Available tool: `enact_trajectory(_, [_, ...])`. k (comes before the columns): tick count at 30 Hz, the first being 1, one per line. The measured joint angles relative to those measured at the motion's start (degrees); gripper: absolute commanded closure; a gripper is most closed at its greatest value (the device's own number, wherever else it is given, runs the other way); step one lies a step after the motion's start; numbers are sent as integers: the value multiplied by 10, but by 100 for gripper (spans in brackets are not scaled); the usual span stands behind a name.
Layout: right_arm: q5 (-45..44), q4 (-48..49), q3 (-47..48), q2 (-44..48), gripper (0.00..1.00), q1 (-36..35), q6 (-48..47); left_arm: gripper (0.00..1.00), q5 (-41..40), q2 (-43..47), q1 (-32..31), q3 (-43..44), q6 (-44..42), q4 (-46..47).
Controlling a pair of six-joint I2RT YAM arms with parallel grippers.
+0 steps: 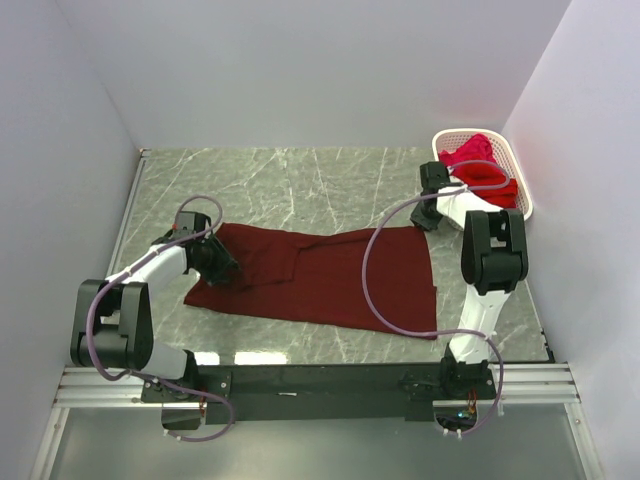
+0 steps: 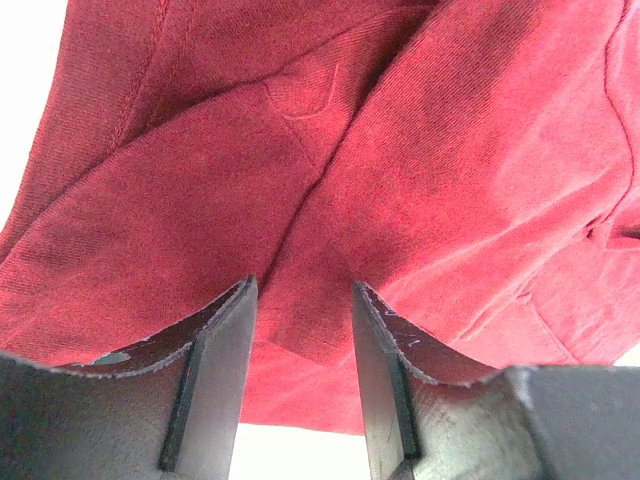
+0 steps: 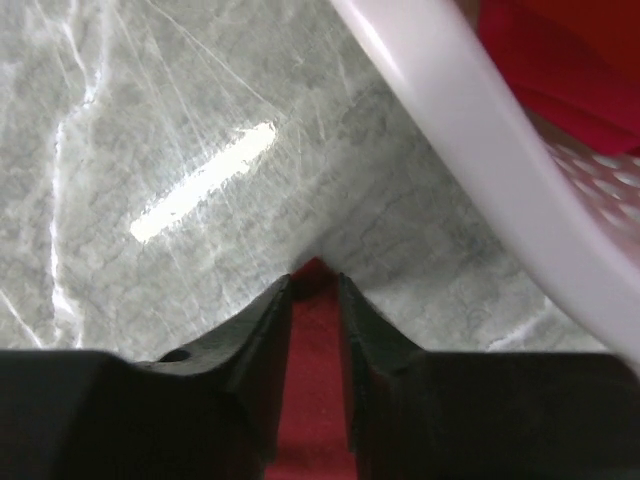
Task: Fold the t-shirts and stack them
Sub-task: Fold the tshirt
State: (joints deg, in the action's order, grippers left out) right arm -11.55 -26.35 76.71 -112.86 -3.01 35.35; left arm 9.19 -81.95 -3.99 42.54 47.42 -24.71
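Observation:
A dark maroon t-shirt [image 1: 320,272] lies spread across the marble table. My left gripper [image 1: 217,262] sits low at the shirt's left end. In the left wrist view the gripper [image 2: 303,285] stands open, with rumpled maroon cloth [image 2: 420,150] in front of and between the fingers. My right gripper [image 1: 429,217] is at the shirt's far right corner. In the right wrist view the gripper [image 3: 315,278] is closing on a strip of the maroon cloth [image 3: 318,400]. Brighter red t-shirts [image 1: 478,168] lie bunched in the basket.
The white slotted basket [image 1: 521,185] stands at the back right against the wall, close to my right gripper; its rim [image 3: 480,150] shows in the right wrist view. White walls enclose the table [image 1: 300,180] on three sides.

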Motion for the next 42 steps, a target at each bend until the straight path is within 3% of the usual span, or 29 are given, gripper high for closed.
enact_trajectory(5, [-1,-1,7,-8,83,0,4,52,1,0,0,2,-1,0])
enact_trajectory(8, [-2,-2,6,-7,100,0,7,55,3,0,0,2,-2,0])
enact_trajectory(35, [26,16,-33,65,100,0,11,53,2,-3,-14,-12,-4,9])
enact_trajectory(38, [30,20,-34,65,100,0,11,56,7,-4,-17,-12,-4,17])
enact_trajectory(42, [33,27,-40,65,100,0,11,70,15,-10,-17,-12,-3,29])
